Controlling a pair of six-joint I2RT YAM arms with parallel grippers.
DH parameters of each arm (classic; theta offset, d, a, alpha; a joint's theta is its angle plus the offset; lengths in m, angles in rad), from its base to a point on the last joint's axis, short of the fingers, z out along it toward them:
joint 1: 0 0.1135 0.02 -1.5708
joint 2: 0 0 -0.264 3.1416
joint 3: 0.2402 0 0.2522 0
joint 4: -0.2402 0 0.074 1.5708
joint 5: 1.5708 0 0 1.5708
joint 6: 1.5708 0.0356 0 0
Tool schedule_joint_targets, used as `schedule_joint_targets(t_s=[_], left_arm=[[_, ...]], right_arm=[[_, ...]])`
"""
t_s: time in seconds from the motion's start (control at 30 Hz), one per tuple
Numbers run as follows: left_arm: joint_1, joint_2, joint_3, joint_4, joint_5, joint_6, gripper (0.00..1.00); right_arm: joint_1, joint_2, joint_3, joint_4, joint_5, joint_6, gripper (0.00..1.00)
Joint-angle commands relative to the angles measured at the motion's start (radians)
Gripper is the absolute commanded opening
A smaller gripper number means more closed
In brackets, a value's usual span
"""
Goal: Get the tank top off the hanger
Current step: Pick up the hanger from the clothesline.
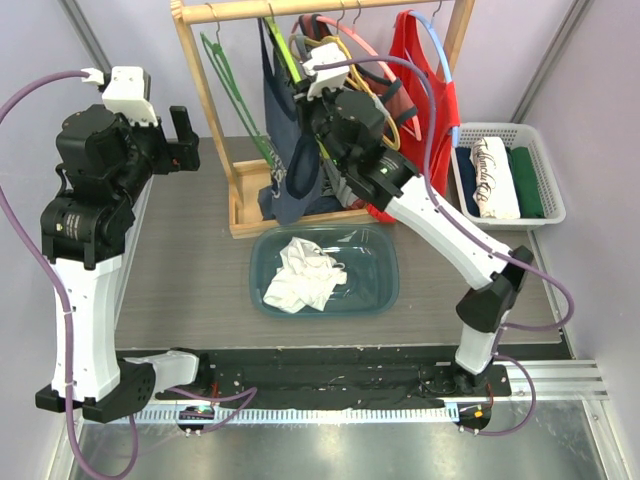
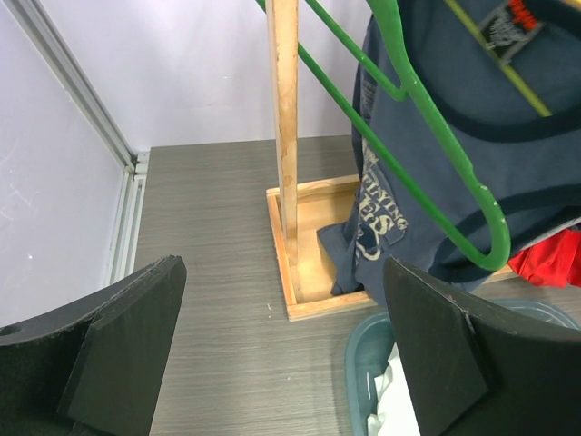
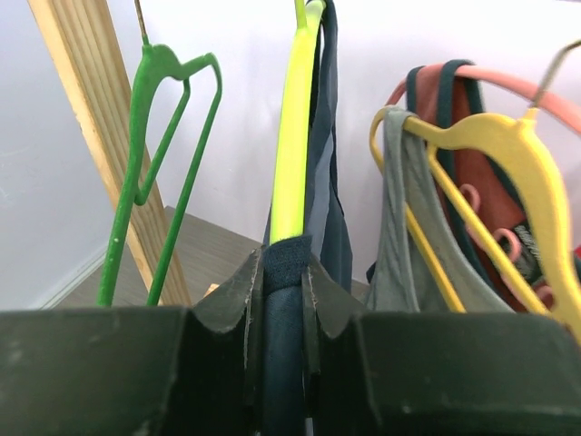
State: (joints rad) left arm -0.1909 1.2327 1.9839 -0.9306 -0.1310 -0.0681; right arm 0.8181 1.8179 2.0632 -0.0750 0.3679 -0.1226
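A navy tank top (image 1: 292,165) hangs on a lime-yellow hanger (image 1: 285,55) from the wooden rack (image 1: 205,80). My right gripper (image 1: 303,98) is up at the hanger's shoulder. In the right wrist view it (image 3: 283,272) is shut on the navy strap (image 3: 283,259), right where the strap lies over the lime hanger (image 3: 292,136). My left gripper (image 1: 185,130) is open and empty, held high to the left of the rack. Its view shows the gripper (image 2: 286,354) above the table, with the navy top (image 2: 454,163) behind a green hanger (image 2: 427,154).
An empty green hanger (image 1: 235,90) hangs left of the navy top. A grey top on a yellow hanger (image 3: 508,145) and a red top (image 1: 425,80) hang to its right. A teal tub (image 1: 385,290) holds a white garment. A white basket (image 1: 545,150) holds folded clothes.
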Motion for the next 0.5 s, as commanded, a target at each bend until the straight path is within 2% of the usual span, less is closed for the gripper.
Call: schedule_joint_targets(t_s=[0.0,0.2,0.37,0.47], left_arm=[[0.004,-0.013,-0.007,0.046,0.007,0.011,0.94],[0.004,-0.010,-0.005,0.049,0.008,0.008,0.94],[0.005,-0.007,0.001,0.052,0.005,0.011,0.94],[0.004,0.001,0.009,0.052,0.016,0.007,0.95]], right_arm=[[-0.007,-0.173,-0.092,0.248,0.014,-0.020,0.01],[-0.007,-0.272,-0.260,0.276,-0.010,0.015,0.01],[-0.007,-0.390,-0.386,0.190,-0.082,0.051,0.01],[-0.007,-0.468,-0.400,0.101,-0.161,0.069,0.01]])
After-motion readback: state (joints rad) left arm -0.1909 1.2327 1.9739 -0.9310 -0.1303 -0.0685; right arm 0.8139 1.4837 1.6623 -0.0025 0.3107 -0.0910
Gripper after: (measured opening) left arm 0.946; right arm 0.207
